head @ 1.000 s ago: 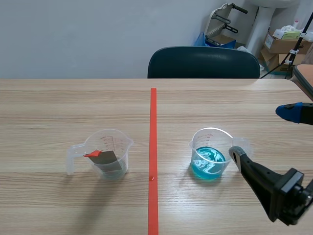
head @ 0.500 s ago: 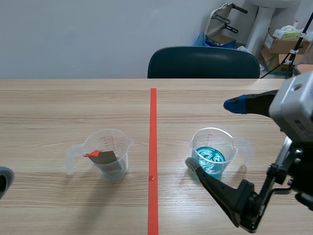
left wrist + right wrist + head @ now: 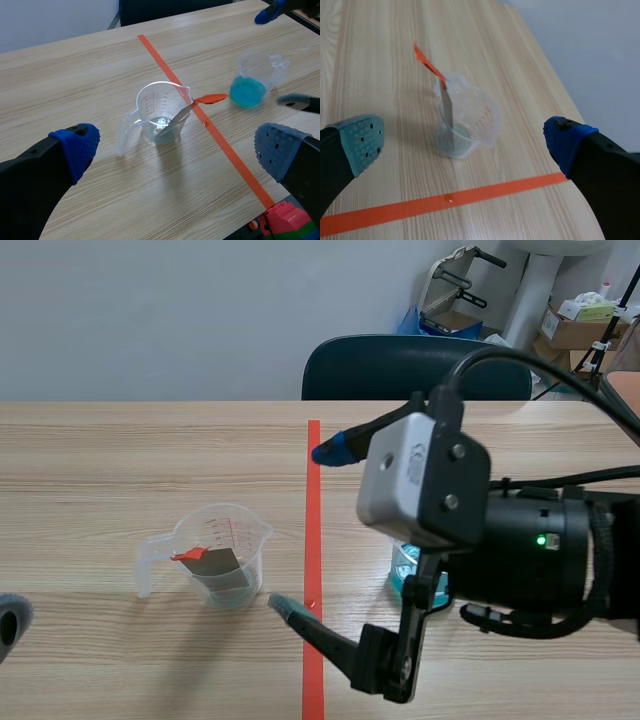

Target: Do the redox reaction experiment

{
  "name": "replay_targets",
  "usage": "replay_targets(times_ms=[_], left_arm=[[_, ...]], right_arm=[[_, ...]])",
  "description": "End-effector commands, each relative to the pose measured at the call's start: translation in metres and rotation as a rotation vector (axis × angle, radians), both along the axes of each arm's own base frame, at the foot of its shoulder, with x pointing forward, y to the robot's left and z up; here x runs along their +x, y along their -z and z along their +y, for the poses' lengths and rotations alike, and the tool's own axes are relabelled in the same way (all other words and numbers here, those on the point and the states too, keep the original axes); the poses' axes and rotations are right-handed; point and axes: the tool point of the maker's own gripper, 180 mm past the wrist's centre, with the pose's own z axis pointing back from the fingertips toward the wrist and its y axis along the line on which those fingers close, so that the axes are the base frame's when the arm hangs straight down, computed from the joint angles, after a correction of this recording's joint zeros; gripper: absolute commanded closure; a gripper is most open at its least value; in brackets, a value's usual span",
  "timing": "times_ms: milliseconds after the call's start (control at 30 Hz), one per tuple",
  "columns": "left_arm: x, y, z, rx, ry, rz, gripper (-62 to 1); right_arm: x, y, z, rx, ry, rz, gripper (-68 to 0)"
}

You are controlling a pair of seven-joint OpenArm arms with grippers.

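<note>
**Blue cup mostly hidden**

The right tool [image 3: 302,528] is wide open, with nothing in it. It hangs over the tape line [image 3: 313,470], just beside the clear measuring cup [image 3: 225,550], which holds a metal strip [image 3: 215,562] with an orange tag. The bulky wrist [image 3: 500,540] behind it covers most of the cup of blue liquid [image 3: 403,568]. The left tool [image 3: 176,147] is open too, facing both cups. A dark chair [image 3: 400,368] stands behind the tabletop [image 3: 120,460].

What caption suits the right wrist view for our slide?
Open right gripper faces a clear measuring cup holding a red-tagged grey strip.
</note>
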Motion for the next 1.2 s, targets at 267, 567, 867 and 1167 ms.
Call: replay_targets(times_ms=[267,567,867,1167], left_arm=[[-0.001,-0.003,-0.004,-0.025,0.005,-0.004,-62.3],[-0.001,-0.003,-0.004,-0.025,0.005,-0.004,-62.3],[-0.001,-0.003,-0.004,-0.025,0.005,-0.004,-62.3],[-0.001,-0.003,-0.004,-0.025,0.005,-0.004,-62.3]], right_arm=[[0.018,0.005,0.043,0.084,-0.09,-0.057,-67.9],[0.023,0.003,0.064,0.108,-0.124,-0.094,-53.2],[0.03,-0.008,0.07,0.136,-0.104,-0.126,-39.2],[0.032,-0.013,0.075,0.15,-0.103,-0.133,-7.8]])
